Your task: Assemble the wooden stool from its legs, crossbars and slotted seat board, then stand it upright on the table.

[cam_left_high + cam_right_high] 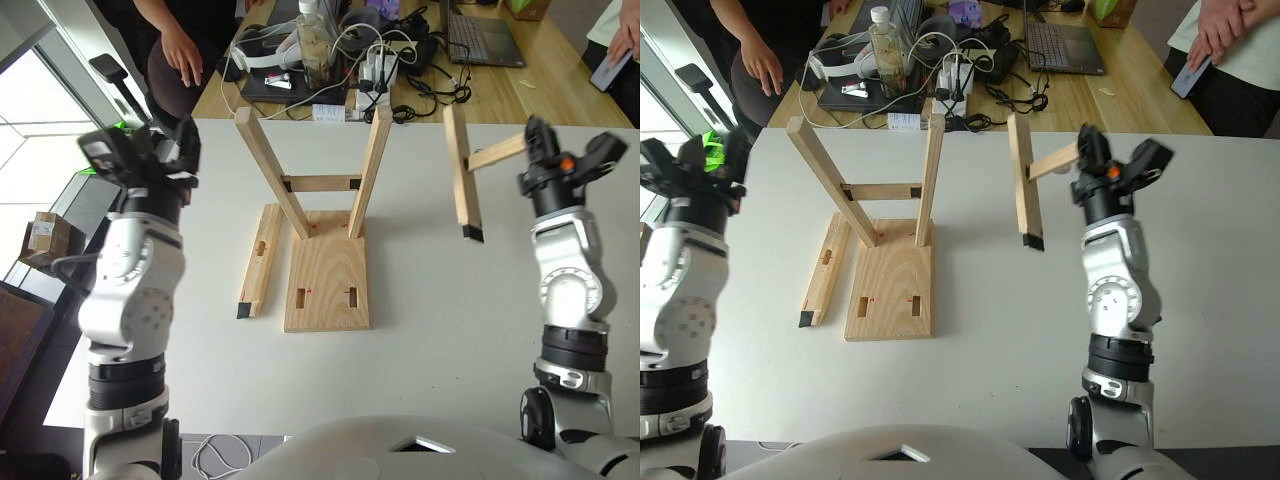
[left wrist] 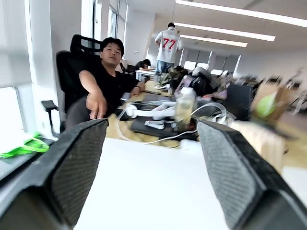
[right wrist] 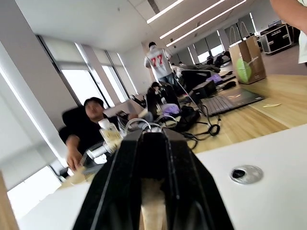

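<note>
The right gripper (image 1: 1090,152) is pinching the free end of a crossbar (image 1: 495,153) between its fingers, with the attached black-footed leg (image 1: 461,180) hanging at 2 o'clock from the seat board (image 1: 327,275). Gripped so far off-centre, this pale wood piece is risking pivoting and missing the board's open 6 o'clock slots (image 1: 300,297). The left gripper (image 2: 152,167) is holding its fingers apart, empty, at 10 o'clock, beyond a loose leg (image 1: 258,260) lying beside the board.
</note>
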